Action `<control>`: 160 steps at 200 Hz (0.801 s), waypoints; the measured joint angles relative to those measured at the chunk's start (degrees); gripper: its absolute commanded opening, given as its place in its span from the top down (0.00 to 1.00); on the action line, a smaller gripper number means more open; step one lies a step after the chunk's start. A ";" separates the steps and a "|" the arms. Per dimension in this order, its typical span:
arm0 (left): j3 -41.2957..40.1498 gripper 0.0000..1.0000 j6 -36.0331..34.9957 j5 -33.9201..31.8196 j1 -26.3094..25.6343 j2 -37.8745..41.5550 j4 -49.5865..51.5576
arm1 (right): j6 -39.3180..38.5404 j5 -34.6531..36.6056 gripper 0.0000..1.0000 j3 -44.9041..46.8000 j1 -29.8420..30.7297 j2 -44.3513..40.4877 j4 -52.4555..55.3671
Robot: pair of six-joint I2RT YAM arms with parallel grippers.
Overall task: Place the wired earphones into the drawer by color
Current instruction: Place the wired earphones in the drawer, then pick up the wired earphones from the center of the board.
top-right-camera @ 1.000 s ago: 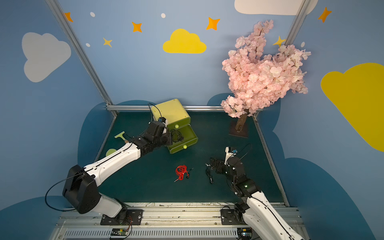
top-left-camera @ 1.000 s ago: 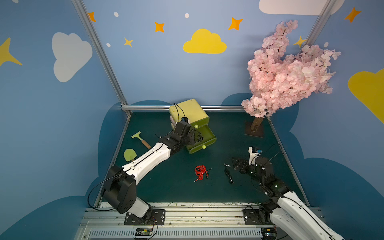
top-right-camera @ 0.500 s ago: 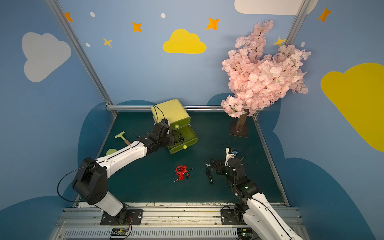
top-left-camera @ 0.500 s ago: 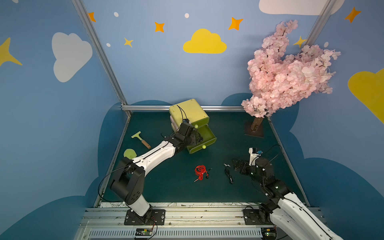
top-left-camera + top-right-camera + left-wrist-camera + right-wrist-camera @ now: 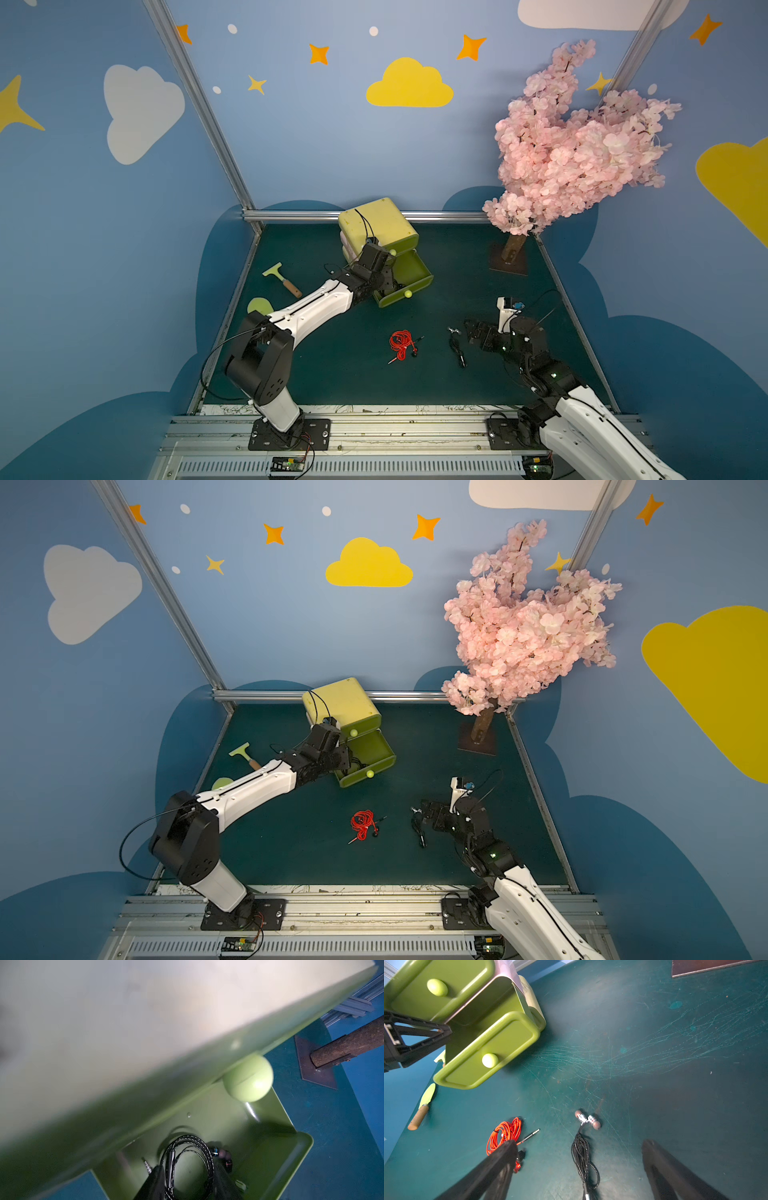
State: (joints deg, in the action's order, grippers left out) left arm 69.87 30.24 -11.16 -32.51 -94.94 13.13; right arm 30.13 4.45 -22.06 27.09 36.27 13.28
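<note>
A green two-drawer unit (image 5: 376, 224) stands at the back of the mat with its lower drawer (image 5: 419, 275) pulled out. My left gripper (image 5: 188, 1184) reaches into that drawer, jaws apart, and a black braided earphone coil (image 5: 187, 1159) lies on the drawer floor between the fingers. The red earphones (image 5: 401, 343) (image 5: 505, 1134) lie mid-mat. To their right lie black earphones (image 5: 457, 349) (image 5: 583, 1153) with silver earbuds. My right gripper (image 5: 579, 1142) hovers open just over this cable, one finger on each side.
The upper drawer is shut, its round knob (image 5: 248, 1078) close above my left gripper. Green toy tools (image 5: 282, 278) (image 5: 259, 306) lie left of the unit. A pink blossom tree (image 5: 573, 158) on a brown base plate (image 5: 509, 259) stands at the back right.
My left arm has pushed further over the open lower drawer, and its jaws have parted around the black coil. The right arm has barely moved.
</note>
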 measured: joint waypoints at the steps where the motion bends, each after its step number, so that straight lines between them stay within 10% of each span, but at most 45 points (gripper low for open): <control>1: 0.00 0.51 0.02 0.09 0.00 0.00 0.04 | -0.02 -0.02 0.02 0.00 0.00 0.00 0.07; 89: -6.71 0.05 2.60 6.60 0.00 20.55 2.40 | -0.79 -5.62 0.04 -4.09 0.00 5.09 7.89; 160: -24.68 0.00 4.00 10.80 0.00 38.82 6.99 | -1.73 -17.77 0.11 -6.03 0.17 13.11 12.20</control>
State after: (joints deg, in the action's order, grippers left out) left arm 45.19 34.24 -0.36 -32.51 -56.12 20.12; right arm 28.40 -13.32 -28.10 27.27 49.39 25.47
